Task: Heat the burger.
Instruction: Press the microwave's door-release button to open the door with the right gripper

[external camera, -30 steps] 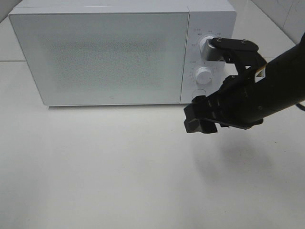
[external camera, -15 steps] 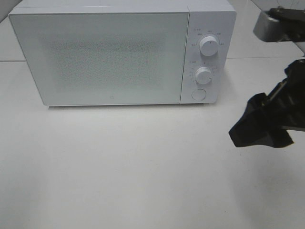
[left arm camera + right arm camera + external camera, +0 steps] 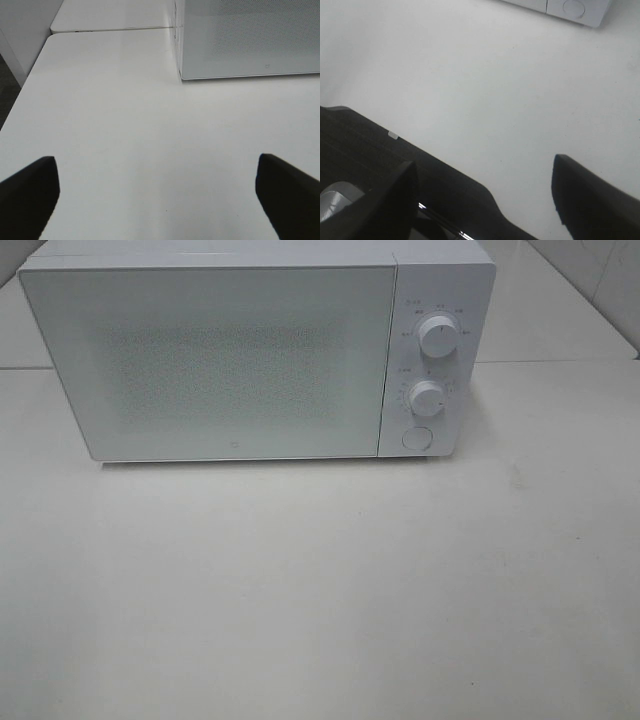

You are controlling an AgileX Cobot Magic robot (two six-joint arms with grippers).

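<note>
Jaws L wide open & R part open, empty, poised over table [image 3: 125,125] facing microwave [image 3: 250,40].

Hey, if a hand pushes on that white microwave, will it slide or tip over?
Tipping looks unlikely: the microwave is a wide, low box sitting flat on the table. Its bulk suggests it is heavy, so a light push probably won't move it. The smooth table might let it creep under a firm shove.

Pretty bright, flat light everywhere, white table [image 3: 320,590] kinda washed out, faint shadow under the microwave [image 3: 210,360], wrist shots soft.
</note>
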